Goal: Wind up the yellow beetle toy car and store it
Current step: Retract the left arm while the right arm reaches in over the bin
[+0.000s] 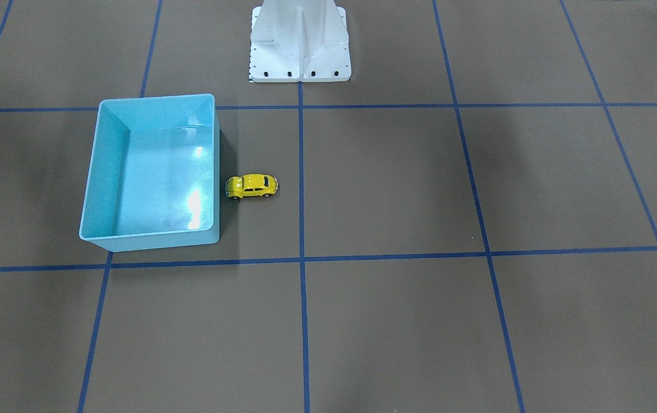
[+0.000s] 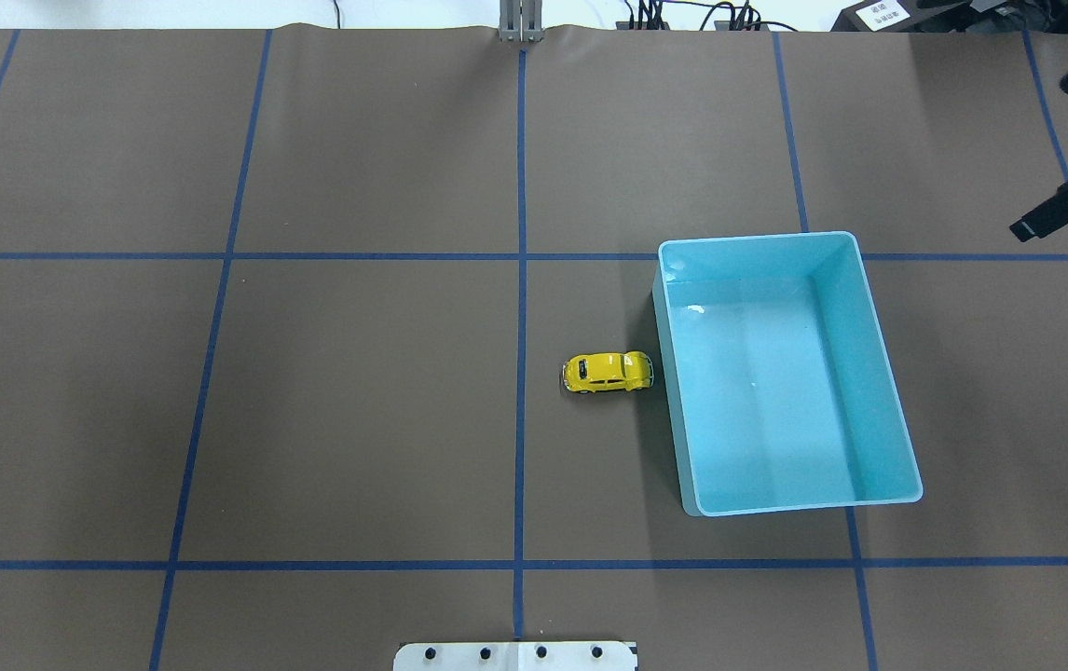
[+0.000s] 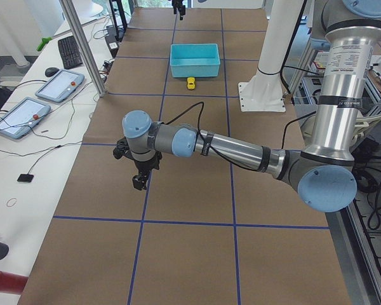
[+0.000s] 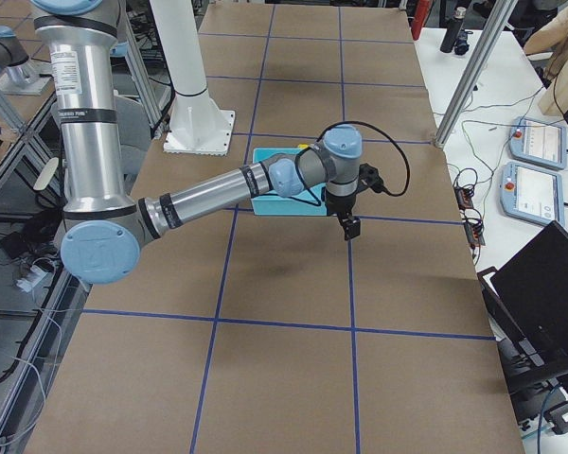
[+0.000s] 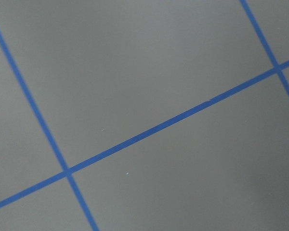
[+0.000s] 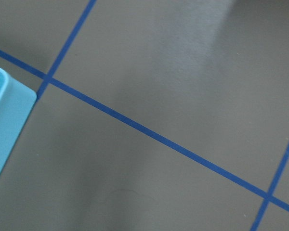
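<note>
Seemingly well apart, toy car (image 2: pixel 607 372), right tool (image 4: pixel 348 227)

No text can be read anywhere. A white label (image 2: pixel 877 11) sits past the counter's (image 2: pixel 357 419) far edge, beyond the right gripper (image 2: pixel 1030 225), and its print is too small to make out. A dark band (image 3: pixel 341 101) on the left arm's upright tube, well back from the left gripper (image 3: pixel 140 182), carries fine print that is illegible.
</note>
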`<state>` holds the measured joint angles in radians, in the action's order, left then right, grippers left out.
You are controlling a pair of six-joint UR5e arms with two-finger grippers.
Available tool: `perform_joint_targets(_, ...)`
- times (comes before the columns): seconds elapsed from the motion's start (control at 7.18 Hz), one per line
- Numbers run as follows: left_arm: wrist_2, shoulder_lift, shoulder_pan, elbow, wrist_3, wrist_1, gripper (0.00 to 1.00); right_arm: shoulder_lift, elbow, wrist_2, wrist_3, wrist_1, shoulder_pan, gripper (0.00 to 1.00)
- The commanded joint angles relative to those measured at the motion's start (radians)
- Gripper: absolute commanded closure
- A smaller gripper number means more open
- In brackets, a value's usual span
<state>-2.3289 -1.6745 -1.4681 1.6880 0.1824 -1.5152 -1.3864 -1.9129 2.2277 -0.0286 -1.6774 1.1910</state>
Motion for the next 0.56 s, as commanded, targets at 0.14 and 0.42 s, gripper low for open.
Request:
perform_joint_targets(0.14, 0.057, 0.099, -0.052, -0.021, 0.006, -0.002, 0.00, 0.297, -0.056, -0.031, -0.005, -0.338, -0.158, 0.00)
perform_joint_targets(0.42, 0.056, 0.125, -0.070, -0.036, -0.001, 0.001, 0.00, 0.349, -0.075, -0.104, -0.005, -0.340, -0.316, 0.00)
